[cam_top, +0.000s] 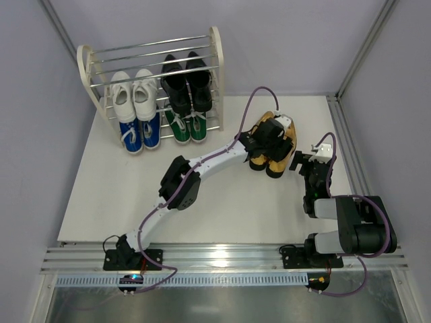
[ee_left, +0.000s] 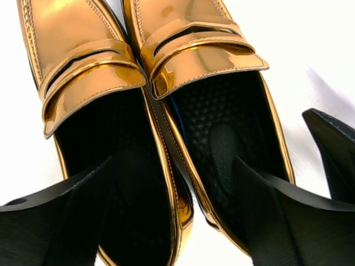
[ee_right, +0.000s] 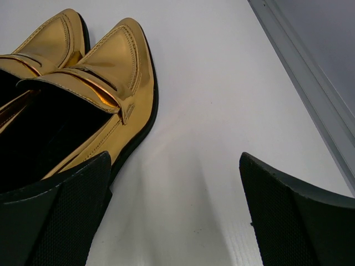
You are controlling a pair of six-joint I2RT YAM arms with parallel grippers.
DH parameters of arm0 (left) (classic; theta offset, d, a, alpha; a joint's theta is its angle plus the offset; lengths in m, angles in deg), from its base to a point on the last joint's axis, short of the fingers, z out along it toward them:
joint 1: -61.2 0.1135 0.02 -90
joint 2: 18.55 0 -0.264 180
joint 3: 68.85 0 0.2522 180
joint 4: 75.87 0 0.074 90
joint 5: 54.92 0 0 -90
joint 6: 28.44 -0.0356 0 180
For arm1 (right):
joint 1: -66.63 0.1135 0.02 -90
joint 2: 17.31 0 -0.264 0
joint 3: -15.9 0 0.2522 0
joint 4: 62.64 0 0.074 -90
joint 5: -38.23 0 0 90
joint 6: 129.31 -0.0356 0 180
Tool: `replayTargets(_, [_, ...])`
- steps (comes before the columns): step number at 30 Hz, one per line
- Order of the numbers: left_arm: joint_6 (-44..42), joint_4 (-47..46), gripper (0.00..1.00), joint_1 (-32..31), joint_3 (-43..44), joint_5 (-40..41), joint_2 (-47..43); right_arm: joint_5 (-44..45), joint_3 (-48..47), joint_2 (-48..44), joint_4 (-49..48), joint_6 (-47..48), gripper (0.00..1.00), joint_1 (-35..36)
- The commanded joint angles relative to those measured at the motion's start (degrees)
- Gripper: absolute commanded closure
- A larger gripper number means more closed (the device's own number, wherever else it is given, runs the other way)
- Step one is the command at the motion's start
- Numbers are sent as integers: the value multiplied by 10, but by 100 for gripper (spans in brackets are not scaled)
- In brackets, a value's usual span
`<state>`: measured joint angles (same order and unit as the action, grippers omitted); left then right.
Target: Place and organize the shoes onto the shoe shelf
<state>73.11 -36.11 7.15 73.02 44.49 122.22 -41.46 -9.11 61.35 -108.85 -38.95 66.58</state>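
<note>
The shiny gold pointed shoes [cam_top: 288, 134] stand side by side on the white table, right of centre. My left gripper [cam_top: 269, 138] hangs over their heels. In the left wrist view it [ee_left: 173, 166] is open, with one finger in the left gold shoe [ee_left: 83, 72] and the other in the right gold shoe [ee_left: 199, 50]; the two inner walls lie between the fingers. My right gripper [cam_top: 311, 161] sits low just right of the pair, open [ee_right: 175, 158] over bare table, its left finger beside a gold shoe [ee_right: 119, 61]. The shoe shelf [cam_top: 215, 47] stands at the back left.
On the shelf, white sneakers [cam_top: 135, 94] and black loafers [cam_top: 187, 84] fill the upper tier, with blue sneakers [cam_top: 140, 134] and green sneakers [cam_top: 187, 126] below them. A metal rail [ee_right: 310, 83] borders the table on the right.
</note>
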Motion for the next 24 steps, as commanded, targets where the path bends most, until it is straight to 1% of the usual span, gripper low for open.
replayTargets(1, [-14, 31, 19, -5, 26, 20, 18, -2, -4, -4, -44, 3, 3, 1])
replayTargets(3, [-14, 32, 26, -4, 29, 17, 24, -1, -4, -4, -44, 3, 3, 1])
replayTargets(5, [-14, 33, 29, -4, 33, 13, 35, 0, -3, -5, -44, 3, 3, 1])
replayTargets(8, [-14, 39, 39, -4, 42, 5, 44, -1, -3, -5, -44, 3, 3, 1])
replayTargets(9, [-14, 41, 49, -4, 43, -1, 47, -1, -3, -5, -43, 3, 3, 1])
replayTargets(10, [-11, 42, 55, -5, 43, -4, 49, 0, -4, -4, -44, 3, 3, 1])
replayTargets(11, [-10, 45, 66, -4, 43, -5, 50, -1, -4, -4, -44, 3, 3, 1])
replayTargets(13, [-8, 56, 81, -5, 41, -9, 51, 0, -4, -5, -44, 3, 3, 1])
replayTargets(14, [-4, 61, 99, -5, 37, -9, 50, -2, -3, -5, -43, 3, 3, 1])
replayTargets(15, [-1, 64, 100, -4, 32, -5, 41, -1, -4, -4, -44, 3, 3, 1])
replayTargets(17, [8, 58, 100, -4, -15, -4, 17, -2, -4, -4, -44, 3, 3, 1])
replayTargets(18, [13, 49, 100, -4, -40, -3, -17, 0, -4, -5, -44, 3, 3, 1])
replayTargets(19, [17, 39, 100, -4, -102, 2, -40, 0, -3, -4, -44, 3, 3, 1])
replayTargets(21, [28, 13, 100, -4, -163, 8, -80, 0, -4, -5, -44, 4, 3, 1])
replayTargets(22, [30, 10, 100, -4, -190, 13, -122, -1, -3, -5, -44, 3, 3, 1])
replayTargets(23, [33, 8, 100, -4, -240, 17, -139, -2, -4, -5, -43, 3, 3, 1])
replayTargets(24, [39, 10, 100, -5, -261, 19, -159, -1, -3, -5, -44, 3, 3, 1])
